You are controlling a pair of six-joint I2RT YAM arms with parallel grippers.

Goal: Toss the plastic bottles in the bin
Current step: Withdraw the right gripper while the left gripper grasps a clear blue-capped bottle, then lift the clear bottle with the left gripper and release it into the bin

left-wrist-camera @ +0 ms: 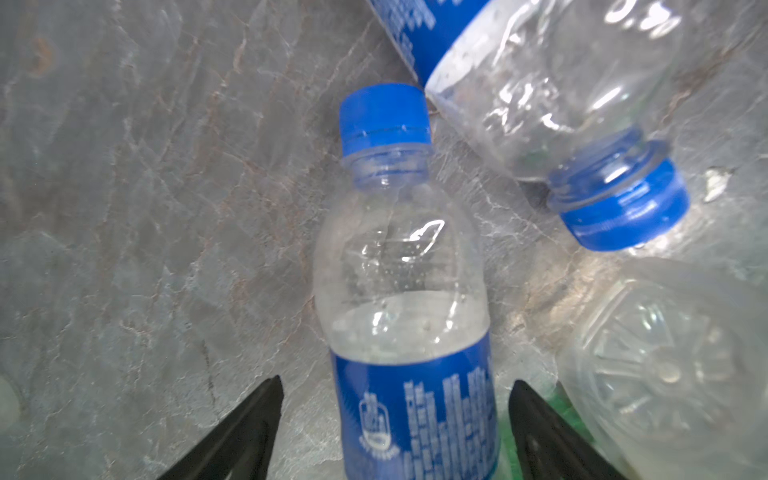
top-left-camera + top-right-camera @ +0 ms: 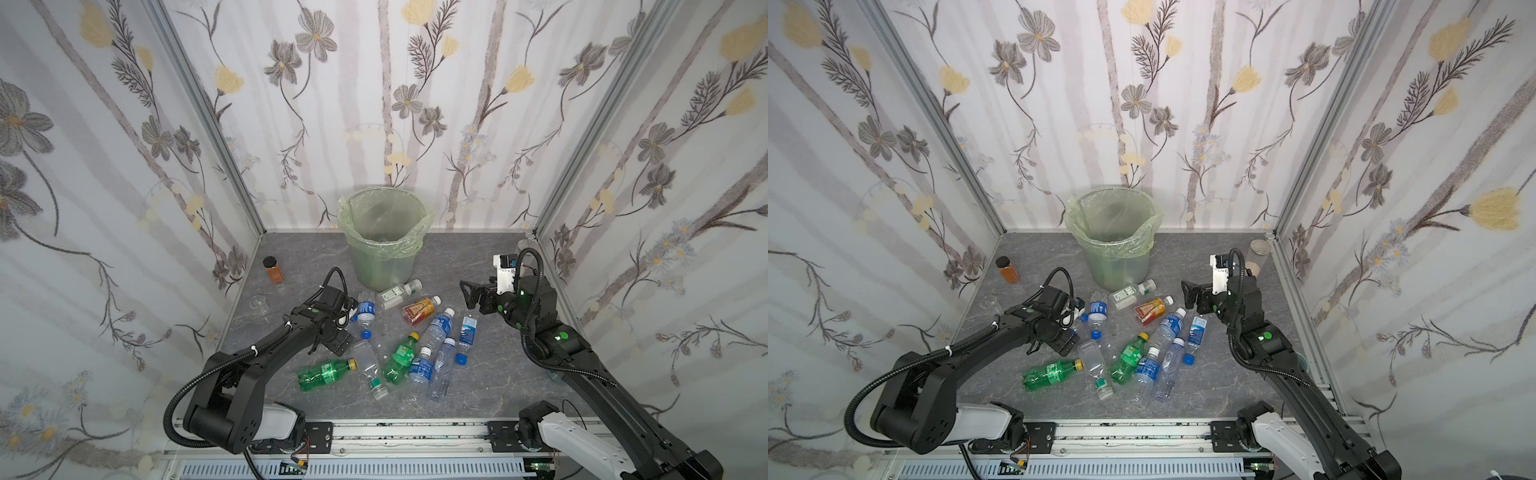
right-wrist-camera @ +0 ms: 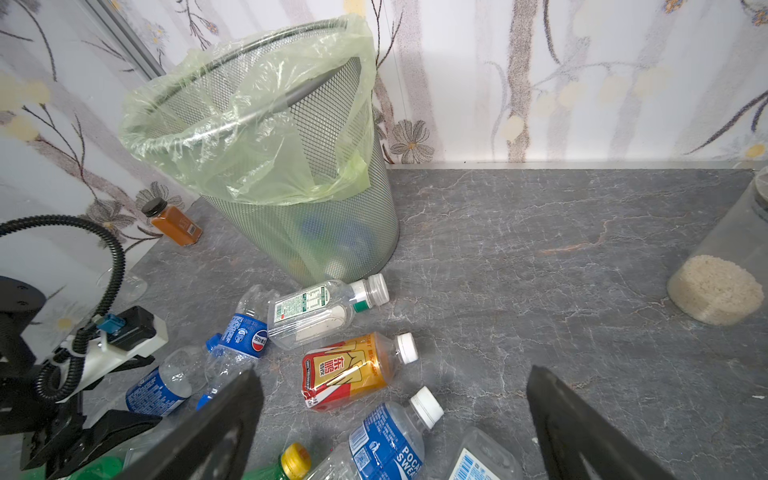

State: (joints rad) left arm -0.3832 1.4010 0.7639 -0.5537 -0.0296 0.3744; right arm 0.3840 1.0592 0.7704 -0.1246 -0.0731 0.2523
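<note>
One bottle matters right now: a clear blue-capped bottle (image 1: 399,270) with a blue label, lying flat on the counter (image 1: 145,208) directly under my left gripper (image 1: 395,384). In the left wrist view its long axis runs straight out ahead of the gripper, cap at the far end. The two fingers (image 1: 257,419) stand either side of the label, across its narrow width. I see a sliver of counter between each finger and the plastic, so the jaws are apart and nothing is gripped yet. The closing turns on that alignment, and it looks right to me: squeeze across the body, not along it.

Neighbours crowd it. A second blue-capped bottle (image 1: 561,104) lies slantwise just beside the cap. The ribbed base of a clear bottle (image 1: 665,374) sits close to one finger, and I'd guess it gets nudged.

My right gripper (image 2: 464,295) hangs wide open and empty above the counter, well apart from this bottle, so the left arm is plainly the nearer one. The bin (image 2: 374,266) stands at the back of the counter, beyond the pile. The other plastic bottles (image 2: 401,357) lie scattered between the two arms.
</note>
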